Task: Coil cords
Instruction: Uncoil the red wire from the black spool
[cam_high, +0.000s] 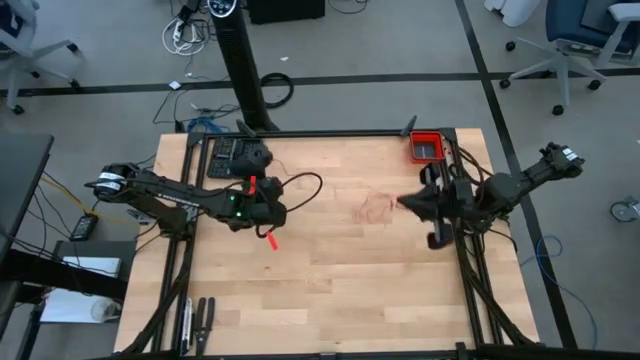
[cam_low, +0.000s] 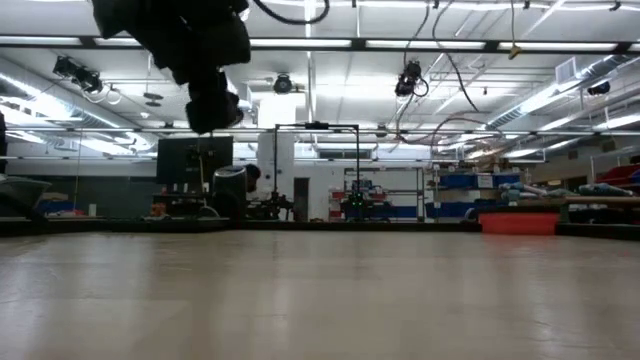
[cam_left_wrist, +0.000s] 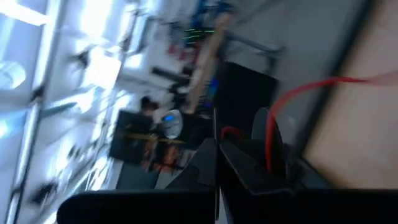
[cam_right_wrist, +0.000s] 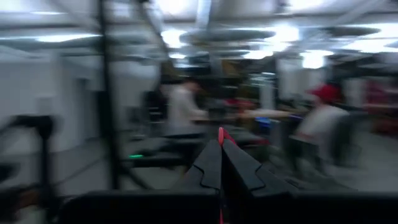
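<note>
Over the table's left half, left gripper (cam_high: 268, 214): fingers pressed together on the red cord (cam_left_wrist: 272, 127), held above the wood; the left wrist view shows the strand rising from between the fingertips and arching away toward the tabletop.
Table middle: a faint tangle of red cord (cam_high: 376, 207) hangs in the air over the wooden table (cam_high: 330, 290), between the two arms.
Right half, right gripper (cam_high: 405, 203): fingers closed, a bit of red cord (cam_right_wrist: 221, 134) showing at their tips in the right wrist view.
Far right corner: red bin (cam_high: 427, 147) at the table's edge.
</note>
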